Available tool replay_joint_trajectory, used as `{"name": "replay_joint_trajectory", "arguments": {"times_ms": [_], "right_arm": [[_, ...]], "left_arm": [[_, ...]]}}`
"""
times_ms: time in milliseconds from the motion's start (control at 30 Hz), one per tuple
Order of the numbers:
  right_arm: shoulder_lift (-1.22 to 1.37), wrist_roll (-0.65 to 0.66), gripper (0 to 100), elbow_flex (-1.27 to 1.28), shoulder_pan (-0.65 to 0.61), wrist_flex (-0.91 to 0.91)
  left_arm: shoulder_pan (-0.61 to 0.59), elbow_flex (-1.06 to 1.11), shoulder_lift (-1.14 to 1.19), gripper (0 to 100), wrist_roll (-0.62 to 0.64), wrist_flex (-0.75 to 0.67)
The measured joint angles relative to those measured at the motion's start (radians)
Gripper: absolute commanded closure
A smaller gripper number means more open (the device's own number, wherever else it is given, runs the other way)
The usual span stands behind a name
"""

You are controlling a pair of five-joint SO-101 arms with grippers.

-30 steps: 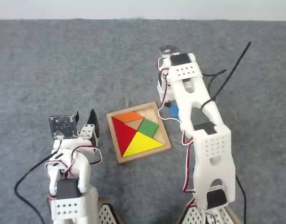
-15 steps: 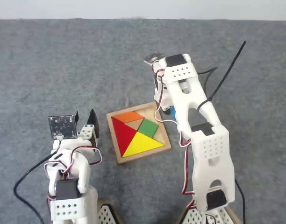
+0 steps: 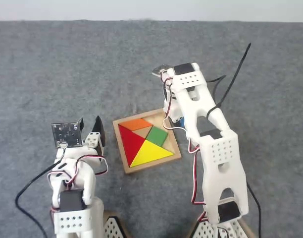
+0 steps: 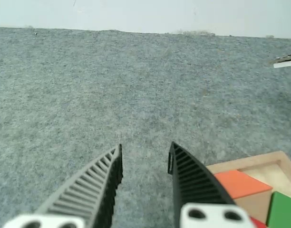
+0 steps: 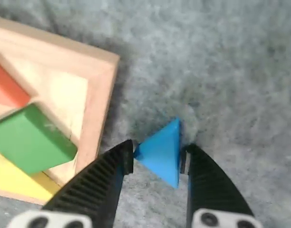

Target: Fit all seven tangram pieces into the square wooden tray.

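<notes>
The right gripper [image 5: 157,150] is pinching the blue triangle [image 5: 162,153]: one finger presses on a corner of the piece and the other lies flat along the opposite, longest edge, so that edge runs in line with the finger. Whether the piece is lifted or rests on the desk [image 3: 67,64] I cannot tell. It sits just outside the square wooden tray [image 3: 152,165], close beside the rim on the side facing the right arm, and the high view shows a sliver of blue there under the wrist. The coming move likely turns on that rim, which stands between the triangle and the bare wood inside the nearest corner, so the piece must go up and over before it can drop in. Inside the tray lie five pieces: the orange piece [image 3: 137,124] at the far side, the red triangle [image 3: 130,143], the green square [image 3: 157,135], the yellow triangle [image 3: 150,152] and a small wood-coloured triangle between them. The left gripper [image 4: 144,164] hangs spread and holds nothing, over grey desk cover on the tray's other side, so the right arm is the nearer one.
</notes>
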Motion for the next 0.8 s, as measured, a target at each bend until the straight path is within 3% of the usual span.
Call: {"name": "replay_joint_trajectory", "arguments": {"times_ms": [100, 533, 800], "right_arm": [[0.000, 0.000, 96.5, -0.002, 0.011, -0.002], [-0.035, -0.012, 96.9, 0.000, 0.014, 0.006], [-0.250, -0.164, 97.2, 0.008, -0.074, 0.118]], "left_arm": [[0.000, 0.000, 0.000, 85, 0.000, 0.000], [0.000, 0.000, 0.000, 85, 0.000, 0.000], [0.000, 0.000, 0.000, 85, 0.000, 0.000]]}}
